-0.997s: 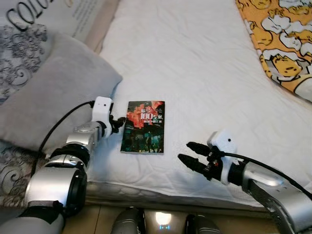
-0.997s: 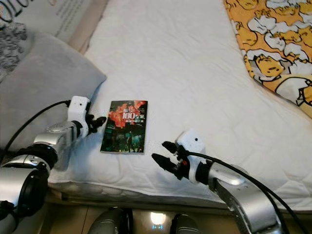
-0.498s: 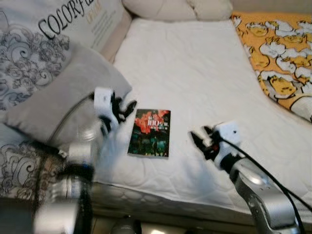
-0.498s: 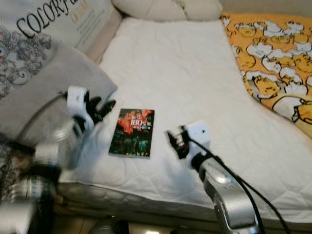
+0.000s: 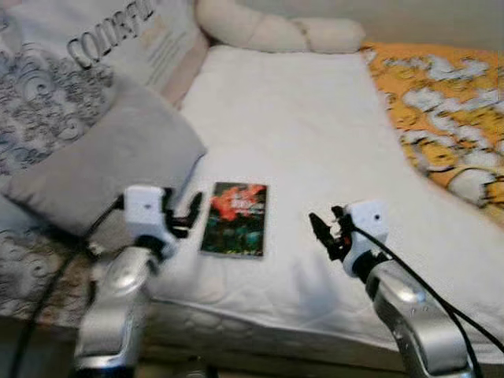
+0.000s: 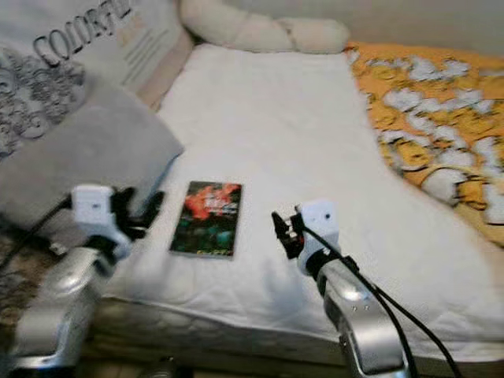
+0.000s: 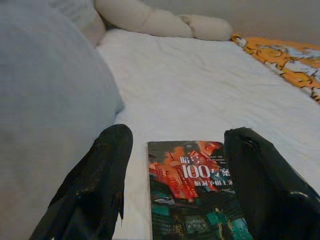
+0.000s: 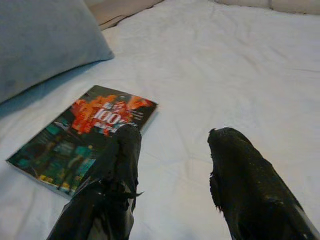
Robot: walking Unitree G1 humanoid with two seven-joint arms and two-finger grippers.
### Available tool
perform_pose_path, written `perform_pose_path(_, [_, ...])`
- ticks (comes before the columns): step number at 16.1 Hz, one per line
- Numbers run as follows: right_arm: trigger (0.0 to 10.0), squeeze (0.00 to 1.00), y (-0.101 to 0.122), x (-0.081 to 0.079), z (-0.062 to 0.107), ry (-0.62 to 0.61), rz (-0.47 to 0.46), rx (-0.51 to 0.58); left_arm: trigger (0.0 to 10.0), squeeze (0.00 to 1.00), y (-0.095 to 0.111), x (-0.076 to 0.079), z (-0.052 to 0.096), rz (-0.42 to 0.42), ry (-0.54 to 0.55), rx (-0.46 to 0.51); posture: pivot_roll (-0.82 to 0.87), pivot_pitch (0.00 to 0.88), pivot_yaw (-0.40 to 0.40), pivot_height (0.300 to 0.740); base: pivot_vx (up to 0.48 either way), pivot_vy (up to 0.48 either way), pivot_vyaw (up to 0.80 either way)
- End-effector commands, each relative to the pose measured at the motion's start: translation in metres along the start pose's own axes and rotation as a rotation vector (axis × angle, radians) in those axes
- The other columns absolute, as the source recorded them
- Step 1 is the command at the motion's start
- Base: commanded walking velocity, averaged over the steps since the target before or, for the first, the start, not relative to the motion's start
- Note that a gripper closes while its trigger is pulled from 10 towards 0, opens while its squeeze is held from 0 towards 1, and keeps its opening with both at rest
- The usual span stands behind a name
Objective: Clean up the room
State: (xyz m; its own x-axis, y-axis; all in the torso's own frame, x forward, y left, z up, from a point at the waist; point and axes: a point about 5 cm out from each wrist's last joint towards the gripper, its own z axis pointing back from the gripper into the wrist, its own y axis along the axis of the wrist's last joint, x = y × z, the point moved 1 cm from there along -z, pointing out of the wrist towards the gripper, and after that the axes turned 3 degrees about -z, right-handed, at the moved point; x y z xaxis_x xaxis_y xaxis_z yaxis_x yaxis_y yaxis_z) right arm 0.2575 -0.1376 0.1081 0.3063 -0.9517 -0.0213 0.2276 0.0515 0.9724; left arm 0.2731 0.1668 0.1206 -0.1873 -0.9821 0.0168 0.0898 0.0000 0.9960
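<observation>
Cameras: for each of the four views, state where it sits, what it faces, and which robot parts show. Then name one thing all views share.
Left eye: on the head, looking down at the bed; both arms, left gripper and right gripper flank the book.
Right eye: beside it, same scene.
Left wrist: looks along open jaws at the book, pillow beside.
Right wrist: looks along open jaws across the sheet at the book.
Shared: the book.

Both silver arms reach forward from the lower edge of the head view, the left rising from seven o'clock, the right from five o'clock. The left pincer [image 5: 186, 218] points toward one o'clock, its black fingers [image 7: 102, 185] spread apart and holding nothing. The right pincer [image 5: 321, 232] points toward eleven o'clock, its fingers [image 8: 112, 182] likewise parted and holding nothing.
</observation>
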Motion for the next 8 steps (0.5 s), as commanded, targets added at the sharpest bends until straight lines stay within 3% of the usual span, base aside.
perform_pose_path(1, [10.0,0.00,-0.0006,0.0082,0.0020,-0.047,0.014,0.002,10.0,0.00,0.0023,0.0060,0.0030,-0.004,0.006,-0.011,0.01,0.000,0.002,0.740,0.000,-0.480,0.00])
perform_pose_path(8, [10.0,0.00,-0.0022,0.0114,-0.0008,-0.106,0.036,0.022,10.0,0.00,0.0073,0.0019,0.0091,-0.037,0.071,-0.039,0.01,0.000,0.015,0.740,0.000,-0.480,0.00])
